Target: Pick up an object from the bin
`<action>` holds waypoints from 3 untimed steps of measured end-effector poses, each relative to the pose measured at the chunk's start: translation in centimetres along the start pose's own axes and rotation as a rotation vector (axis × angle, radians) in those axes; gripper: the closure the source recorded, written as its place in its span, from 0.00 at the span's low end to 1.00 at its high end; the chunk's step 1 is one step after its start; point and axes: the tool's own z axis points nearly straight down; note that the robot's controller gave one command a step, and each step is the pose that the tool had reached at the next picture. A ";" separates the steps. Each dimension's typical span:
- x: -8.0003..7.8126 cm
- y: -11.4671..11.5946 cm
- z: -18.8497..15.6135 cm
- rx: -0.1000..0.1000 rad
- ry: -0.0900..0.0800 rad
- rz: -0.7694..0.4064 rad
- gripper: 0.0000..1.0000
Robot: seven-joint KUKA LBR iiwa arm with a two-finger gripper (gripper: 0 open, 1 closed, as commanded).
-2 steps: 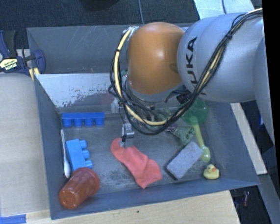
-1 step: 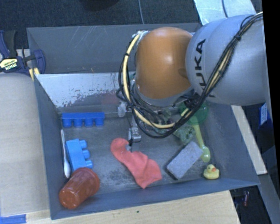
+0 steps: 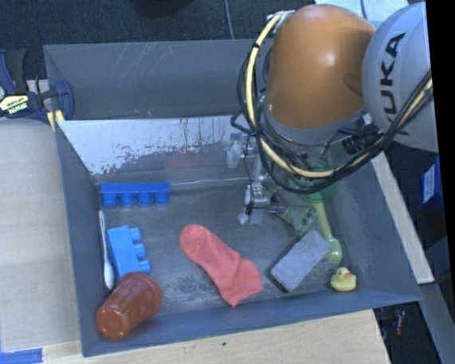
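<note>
Grey metal bin (image 3: 84, 231) with a scuffed, scratched floor; dark surface beyond the far wall. Tool (image 3: 255, 206) low over bare floor mid-bin, grip impossible to tell. Just below-left of tool: red sock (image 3: 220, 266), soft and rumpled, long axis slanting upper left to lower right. Green toy (image 3: 304, 216) just right of tool, grey sponge (image 3: 298, 262) below-right.

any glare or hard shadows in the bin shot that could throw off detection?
Camera view: a bright glare band runs across the bin's back wall; a soft highlight sits on the arm's orange cover; the arm shades the green thing under it; the pink cloth and grey block lie evenly lit.
</note>
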 end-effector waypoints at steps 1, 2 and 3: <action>0.9 -2.0 4.3 -0.001 -0.006 -0.032 0.00; 1.8 -1.1 2.7 0.001 0.001 -0.037 0.00; 2.9 -1.0 3.5 -0.001 -0.010 -0.079 0.00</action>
